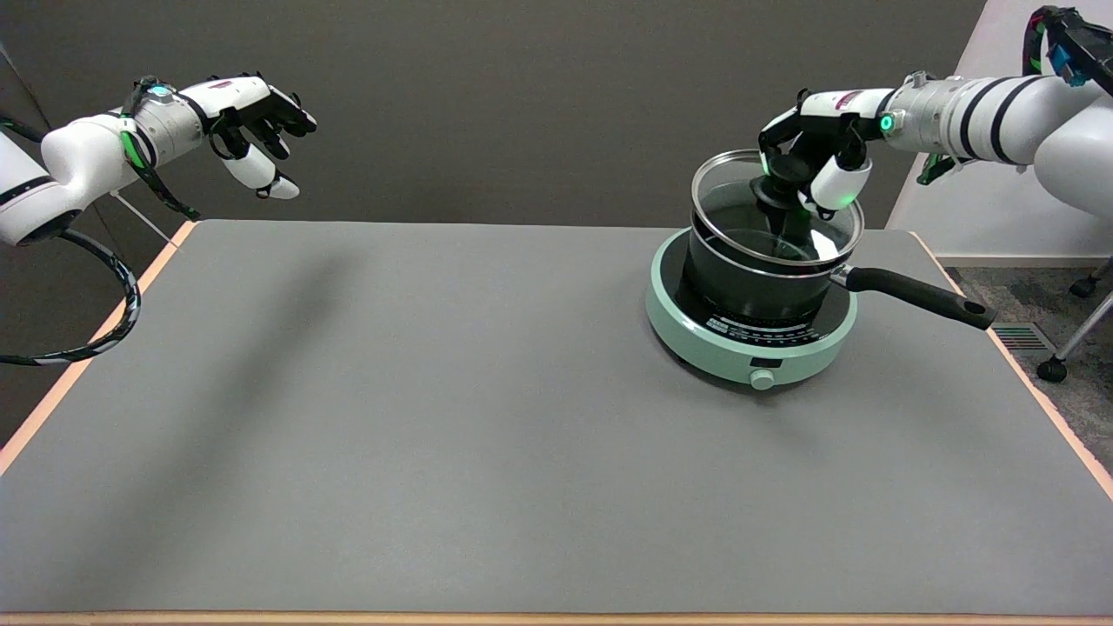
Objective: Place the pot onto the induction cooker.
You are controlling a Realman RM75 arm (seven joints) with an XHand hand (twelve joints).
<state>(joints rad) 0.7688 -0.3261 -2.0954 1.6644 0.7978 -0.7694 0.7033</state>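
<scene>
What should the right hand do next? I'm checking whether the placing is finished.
Probably let go of the lid knob and lift away. The pot already appears to rest on the induction cooker, its handle pointing right, while the right hand grips the knob of the glass lid, which looks tilted on the rim.

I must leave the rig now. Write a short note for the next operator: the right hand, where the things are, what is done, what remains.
Right hand: over the pot, fingers closed around the lid knob. The glass lid looks tilted, its far edge raised.
Pot: sits on the cooker, at the table's far right; handle points right, past the cooker's rim.
Done: pot appears to be placed on the cooker.
Left: let go of the knob so the lid settles, check the pot is centred, then withdraw the arm.
</scene>
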